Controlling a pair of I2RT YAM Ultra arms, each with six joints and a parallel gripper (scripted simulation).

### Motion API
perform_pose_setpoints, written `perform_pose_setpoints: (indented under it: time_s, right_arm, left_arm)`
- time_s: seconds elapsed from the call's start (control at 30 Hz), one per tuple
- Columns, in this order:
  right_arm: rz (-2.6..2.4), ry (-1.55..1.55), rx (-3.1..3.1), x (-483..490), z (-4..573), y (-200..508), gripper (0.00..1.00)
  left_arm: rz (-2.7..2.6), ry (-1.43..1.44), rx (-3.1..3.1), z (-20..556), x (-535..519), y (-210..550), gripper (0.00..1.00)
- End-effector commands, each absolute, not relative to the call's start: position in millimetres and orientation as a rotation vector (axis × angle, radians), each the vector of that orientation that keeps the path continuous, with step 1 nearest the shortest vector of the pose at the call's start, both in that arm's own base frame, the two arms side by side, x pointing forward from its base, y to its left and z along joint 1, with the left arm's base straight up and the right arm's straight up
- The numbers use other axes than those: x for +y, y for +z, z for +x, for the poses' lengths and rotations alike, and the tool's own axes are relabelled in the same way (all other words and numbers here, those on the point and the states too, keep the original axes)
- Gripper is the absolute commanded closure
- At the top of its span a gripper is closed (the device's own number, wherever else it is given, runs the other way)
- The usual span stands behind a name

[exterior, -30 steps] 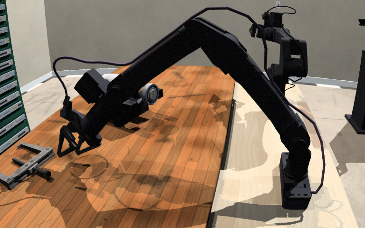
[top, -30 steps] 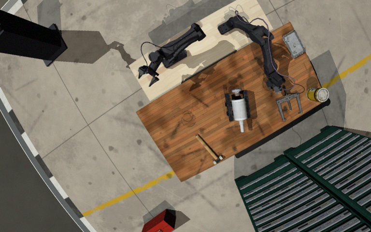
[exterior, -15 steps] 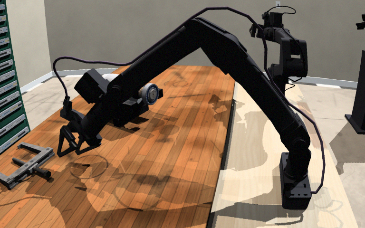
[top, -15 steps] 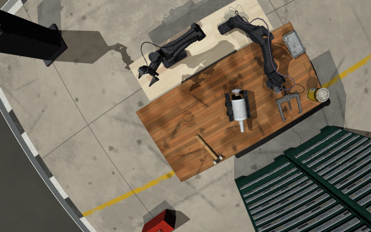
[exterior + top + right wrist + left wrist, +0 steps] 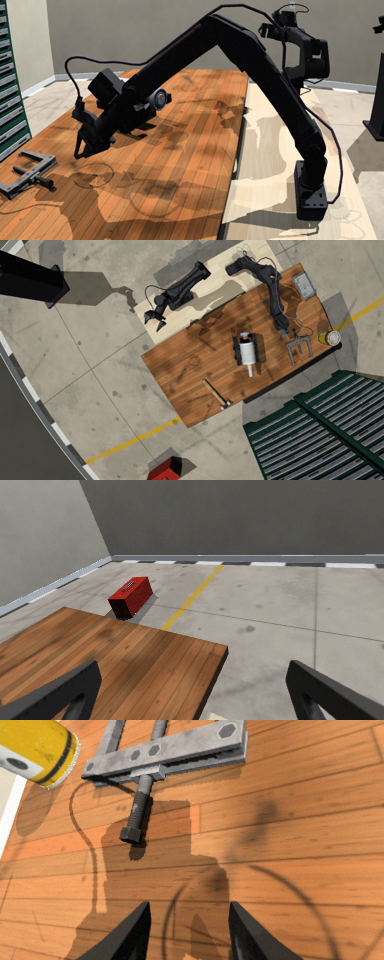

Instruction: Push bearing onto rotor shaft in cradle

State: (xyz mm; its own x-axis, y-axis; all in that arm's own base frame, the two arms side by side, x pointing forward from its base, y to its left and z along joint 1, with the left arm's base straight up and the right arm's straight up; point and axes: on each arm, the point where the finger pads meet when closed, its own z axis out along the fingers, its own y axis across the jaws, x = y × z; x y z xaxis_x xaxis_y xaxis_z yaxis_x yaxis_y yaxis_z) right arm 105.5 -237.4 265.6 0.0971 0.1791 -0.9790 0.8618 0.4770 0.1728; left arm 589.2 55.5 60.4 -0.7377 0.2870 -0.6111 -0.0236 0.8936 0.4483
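The white rotor lies in the black cradle at the table's middle. The bearing is a blue and steel ring around the shaft at the end facing the arm bases; its gap to the rotor's body is hard to judge. In the exterior view the left arm hides most of the rotor. My left gripper is partly open and empty above bare table, between the cradle and the puller. My right gripper is wide open and empty, off beyond the table's corner, far from the rotor.
A grey two-armed puller lies just ahead of my left gripper. A yellow can stands by the table's edge. A metal tray sits at a corner. A hammer lies on the rotor's other side.
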Motion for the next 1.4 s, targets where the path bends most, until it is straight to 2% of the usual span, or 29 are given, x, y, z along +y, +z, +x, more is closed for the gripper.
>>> perform_pose_setpoints:
  time_s: [0.0,0.87,1.37]
  right_arm:
    - [0.934,-0.698,1.386,-241,110,294,0.0]
    - [0.518,-0.425,1.509,-191,246,364,0.0]
    - [0.343,-0.296,1.524,-144,298,389,0.0]
  left_arm:
    - [0.159,0.516,2.246,596,36,94,0.56]
    - [0.208,0.189,2.068,497,-98,132,0.56]
    - [0.245,0.05,2.025,442,-136,133,0.56]
